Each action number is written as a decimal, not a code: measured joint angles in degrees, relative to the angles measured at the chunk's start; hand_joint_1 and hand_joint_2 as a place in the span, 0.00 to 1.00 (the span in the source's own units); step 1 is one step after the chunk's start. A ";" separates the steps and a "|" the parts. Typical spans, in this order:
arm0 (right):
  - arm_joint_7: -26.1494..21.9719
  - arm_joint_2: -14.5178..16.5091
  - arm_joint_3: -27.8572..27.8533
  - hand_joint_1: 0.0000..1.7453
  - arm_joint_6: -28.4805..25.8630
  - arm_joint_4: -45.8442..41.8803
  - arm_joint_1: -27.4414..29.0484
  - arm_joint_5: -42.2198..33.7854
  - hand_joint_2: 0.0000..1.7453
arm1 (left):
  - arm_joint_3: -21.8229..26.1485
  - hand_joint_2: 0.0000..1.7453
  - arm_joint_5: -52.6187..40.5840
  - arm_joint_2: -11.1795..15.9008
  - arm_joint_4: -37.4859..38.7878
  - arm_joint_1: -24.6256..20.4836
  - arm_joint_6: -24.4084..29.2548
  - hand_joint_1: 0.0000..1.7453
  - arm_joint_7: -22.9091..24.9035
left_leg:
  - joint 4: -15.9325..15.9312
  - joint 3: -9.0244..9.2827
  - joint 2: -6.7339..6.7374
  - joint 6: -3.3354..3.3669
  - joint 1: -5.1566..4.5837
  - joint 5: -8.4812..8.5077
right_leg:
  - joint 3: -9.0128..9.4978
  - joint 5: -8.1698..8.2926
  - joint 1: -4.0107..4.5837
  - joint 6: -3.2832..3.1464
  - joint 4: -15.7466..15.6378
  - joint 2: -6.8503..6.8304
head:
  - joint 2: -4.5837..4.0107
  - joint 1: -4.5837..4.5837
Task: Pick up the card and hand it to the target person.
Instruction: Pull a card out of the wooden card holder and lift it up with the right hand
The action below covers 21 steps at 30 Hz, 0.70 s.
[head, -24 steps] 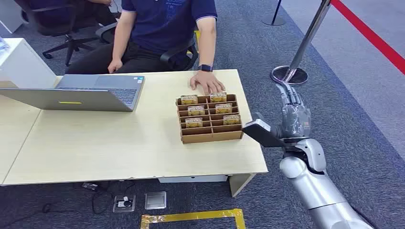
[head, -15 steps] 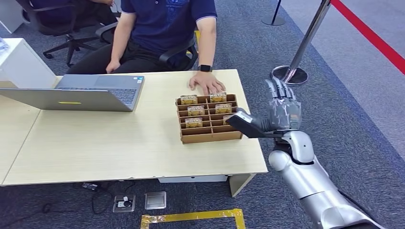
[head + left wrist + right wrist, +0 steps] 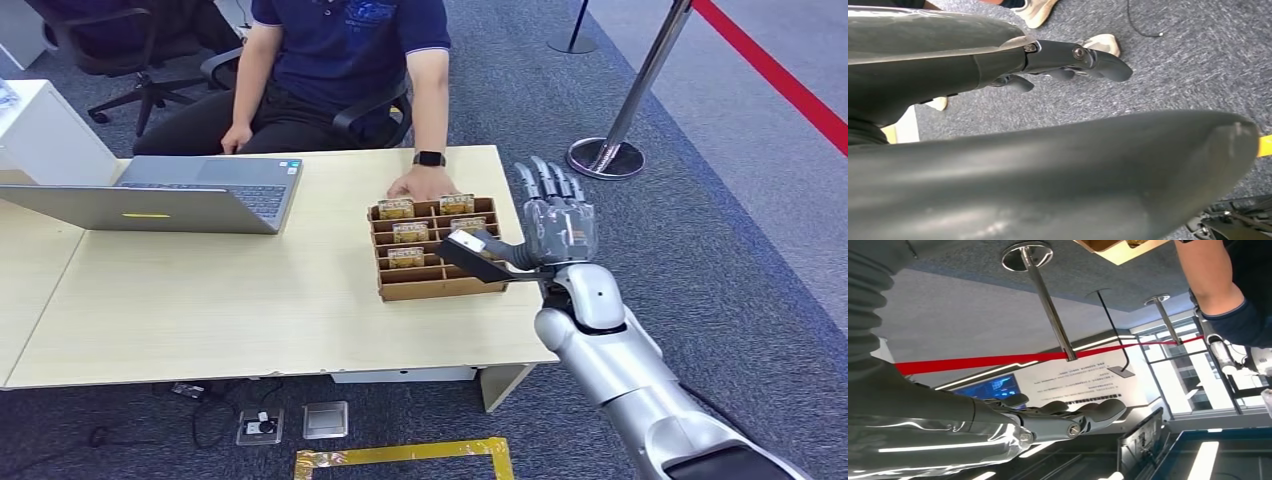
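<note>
Several yellow cards (image 3: 406,257) stand in the compartments of a brown cardboard tray (image 3: 440,288) on the right part of the wooden table (image 3: 220,300). My right hand (image 3: 555,225) hovers at the tray's right side, fingers straight and spread and holding nothing, and its dark thumb (image 3: 475,248) reaches over the tray's right column. The right wrist view shows those fingers (image 3: 1068,420) extended and empty. A seated person in a dark blue shirt (image 3: 350,40) rests a hand (image 3: 420,186) on the tray's far edge. My left hand (image 3: 1073,55) hangs over the carpet, holding nothing.
An open grey laptop (image 3: 170,195) sits on the table's left part. A metal stanchion (image 3: 640,85) stands on the carpet to the right, with a red barrier belt strung from it. A white cabinet (image 3: 40,130) is at the far left. An office chair (image 3: 120,60) stands behind.
My right hand has moved left and forward from beside the table's right edge, and its thumb is over the tray. The person's hand has moved to the tray's far edge.
</note>
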 joint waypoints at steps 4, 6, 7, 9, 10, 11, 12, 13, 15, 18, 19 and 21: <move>1.54 -0.02 -0.01 0.00 2.19 0.39 -0.16 0.84 1.00 | -0.03 0.00 -0.77 0.00 0.01 -0.26 -0.60 0.00 0.37 | 0.01 0.01 0.00 0.00 0.00 0.00 | -0.01 0.00 0.00 0.00 0.00 0.00 | 0.00 0.00; 1.82 -0.12 -0.01 0.00 3.94 0.40 -0.11 0.93 1.00 | -0.07 0.00 -1.09 0.00 0.01 -0.50 -0.85 0.00 0.82 | 0.01 0.01 0.00 0.00 0.00 0.00 | -0.02 0.00 0.00 0.00 0.00 0.00 | 0.00 -0.01; 1.84 -0.19 -0.01 0.00 4.83 0.40 -0.08 0.90 1.00 | -0.08 0.00 -1.22 0.00 0.01 -0.62 -0.96 0.00 1.02 | 0.01 0.01 0.00 0.00 0.00 0.00 | -0.02 0.00 0.00 0.00 0.00 0.00 | 0.00 -0.02; 1.85 -0.34 -0.01 0.00 6.24 0.40 -0.01 0.75 1.00 | -0.11 0.00 -1.43 -0.01 0.02 -0.83 -1.18 0.00 1.21 | 0.01 0.01 0.00 0.00 0.00 0.00 | -0.02 0.00 0.00 0.00 0.00 0.00 | 0.00 -0.03; 1.85 -0.43 -0.01 0.00 6.85 0.44 0.00 0.60 1.00 | -0.14 0.00 -1.51 -0.02 0.02 -0.93 -1.26 0.00 1.27 | 0.01 0.01 0.00 0.00 0.00 0.00 | -0.01 0.00 0.00 0.00 0.00 0.00 | 0.00 -0.03; 1.82 -0.51 -0.01 0.00 7.38 0.50 0.01 0.39 1.00 | -0.18 0.00 -1.57 -0.04 0.03 -1.01 -1.29 0.00 1.33 | 0.01 0.01 0.00 0.00 0.00 0.00 | -0.01 0.00 0.00 0.00 0.00 0.00 | 0.00 -0.03; 1.73 -0.58 -0.01 0.00 7.94 0.62 0.01 0.12 1.00 | -0.25 0.00 -1.61 -0.07 0.03 -1.08 -1.29 0.00 1.39 | 0.01 0.01 0.00 0.00 0.00 0.00 | -0.01 0.00 0.00 -0.01 0.00 0.00 | 0.00 -0.02; 1.55 -0.63 -0.01 0.00 8.51 0.77 0.00 -0.19 1.00 | -0.32 0.00 -1.63 -0.11 0.03 -1.13 -1.29 0.00 1.44 | 0.01 0.01 0.00 0.00 0.00 0.00 | -0.01 0.00 0.00 -0.01 0.00 0.00 | 0.00 -0.02; 1.01 -0.67 -0.01 0.00 9.53 1.14 -0.01 -0.96 1.00 | -0.46 0.00 -1.63 -0.19 0.03 -1.22 -1.29 0.00 1.50 | 0.01 0.00 0.00 0.00 0.00 0.00 | -0.01 0.01 0.00 -0.01 0.00 0.00 | 0.00 -0.01; -0.46 -0.68 -0.01 0.00 10.99 1.77 -0.12 -3.18 1.00 | -0.54 0.00 -1.63 -0.28 0.03 -1.28 -1.29 0.00 1.42 | 0.01 0.00 0.00 0.00 0.00 0.00 | -0.01 0.01 0.00 -0.01 0.00 0.00 | 0.00 0.01; -1.00 -0.67 -0.01 0.00 11.47 2.02 -0.18 -4.08 1.00 | -0.55 0.00 -1.63 -0.31 0.03 -1.29 -1.29 0.00 1.32 | 0.01 0.00 0.00 0.00 0.00 0.00 | -0.01 0.01 0.00 -0.01 0.00 0.01 | 0.00 0.01; -1.94 -0.67 -0.03 0.00 12.28 2.69 -0.42 -5.68 1.00 | -0.56 0.00 -1.63 -0.33 0.03 -1.32 -1.31 0.00 1.08 | 0.01 0.00 0.00 0.00 0.00 0.00 | -0.01 0.01 0.00 -0.01 0.00 0.01 | 0.00 -0.02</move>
